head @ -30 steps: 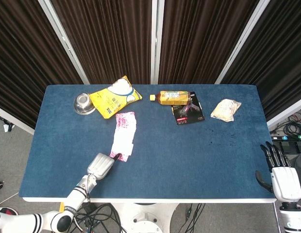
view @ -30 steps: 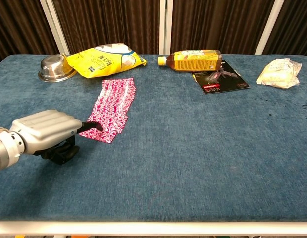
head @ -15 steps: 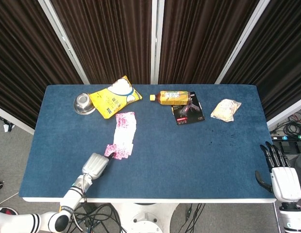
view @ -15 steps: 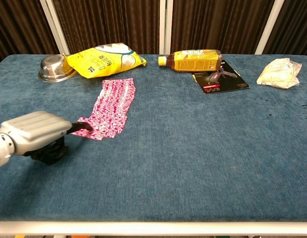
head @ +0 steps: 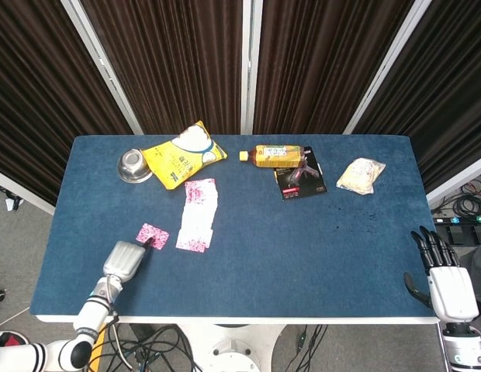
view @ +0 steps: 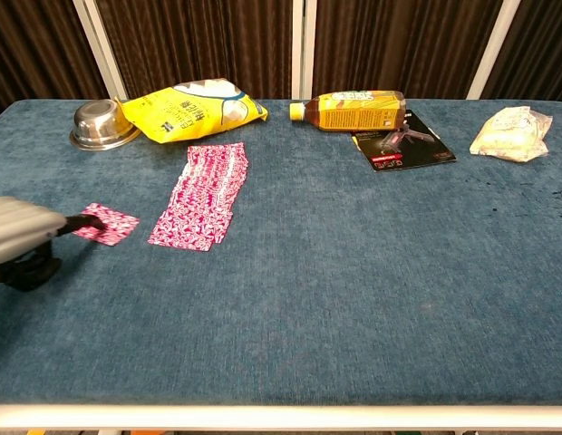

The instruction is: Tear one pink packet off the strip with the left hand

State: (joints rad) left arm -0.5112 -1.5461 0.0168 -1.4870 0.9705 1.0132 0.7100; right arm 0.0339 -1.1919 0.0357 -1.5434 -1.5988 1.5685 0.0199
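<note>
The pink packet strip lies flat on the blue table, left of centre. One single pink packet lies apart from it, to its left, with a gap of bare cloth between them. My left hand presses on top of that single packet with a dark fingertip, low over the table near the front left. My right hand hangs off the table's right front corner with its fingers apart and holds nothing; the chest view does not show it.
At the back left stand a steel bowl and a yellow snack bag. An orange drink bottle lies by a black booklet. A clear food bag sits at the back right.
My left hand has pulled left, and one pink packet has come away from the strip's near end with it. The right hand stayed put.
</note>
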